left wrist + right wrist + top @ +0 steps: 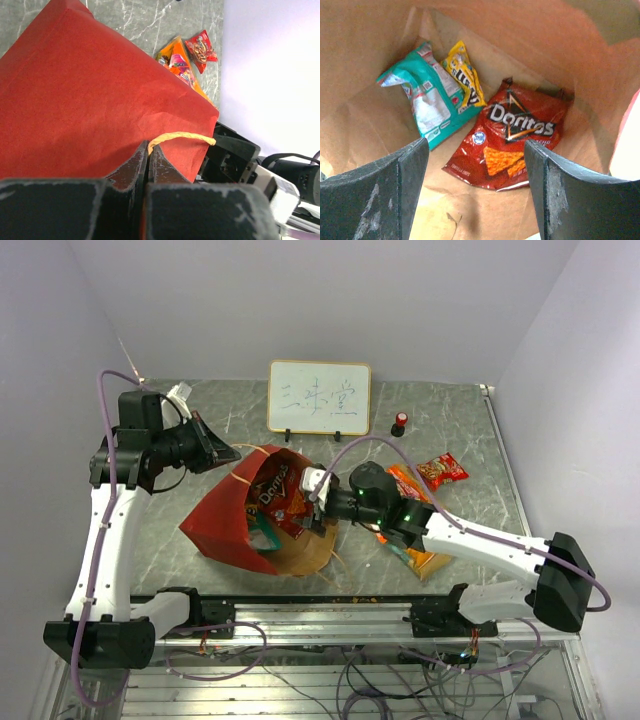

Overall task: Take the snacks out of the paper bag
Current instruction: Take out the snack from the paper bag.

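— Right gripper: state and station?
— Fingers spread wide, nothing between them. It sits inside the mouth of the paper bag, pointed at the packets on the brown kraft inside. I judge it is lining up a pick.
— And the left gripper?
— Pressed together on the bag's string handle, a little away from the rim. The purpose, in my judgement, is to hold the rim up so the mouth stands open for the other arm.
— What is inside?
— Three packets. A red Doritos bag lies nearest the spread fingers. Beside it is a teal-white packet, with a small yellow packet overlapping its edge.
— Legible markings?
— "Doritos" reads in full, above a picture of chips. The yellow packet's lettering is creased and turned, so it is not read with confidence. The teal packet's print is too small.
— Outside the bag?
— A red snack packet and orange chip bags lie on the table to the right, the orange ones partly under the right arm. Their brands are unreadable. A whiteboard at the far edge bears three handwritten Chinese characters, and a red-capped bottle stands near it.
— Progress?
— Judged partway.
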